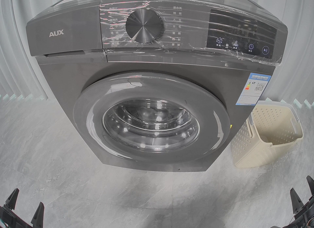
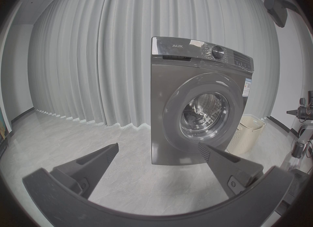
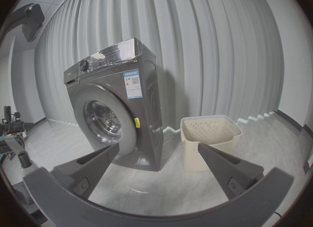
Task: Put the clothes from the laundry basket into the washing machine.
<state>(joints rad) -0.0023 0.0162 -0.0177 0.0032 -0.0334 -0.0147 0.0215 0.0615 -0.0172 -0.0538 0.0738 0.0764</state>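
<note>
A grey front-loading washing machine (image 1: 153, 74) stands ahead of me with its round glass door (image 1: 151, 124) shut. A cream perforated laundry basket (image 1: 268, 133) sits on the floor just right of the machine; no clothes show over its rim. My left gripper (image 1: 25, 203) hangs low at the left, open and holding nothing. My right gripper (image 1: 302, 191) hangs low at the right, open and holding nothing. In the left wrist view the machine (image 2: 199, 100) stands beyond the gripper (image 2: 158, 149). In the right wrist view the basket (image 3: 208, 139) and machine (image 3: 114, 107) lie beyond the gripper (image 3: 156, 149).
Pale pleated curtains (image 1: 19, 42) hang behind the machine. The floor (image 1: 130, 189) is grey marble-like tile, bare between me and the machine. Another stand or device (image 2: 305, 129) is off to the right side of the room.
</note>
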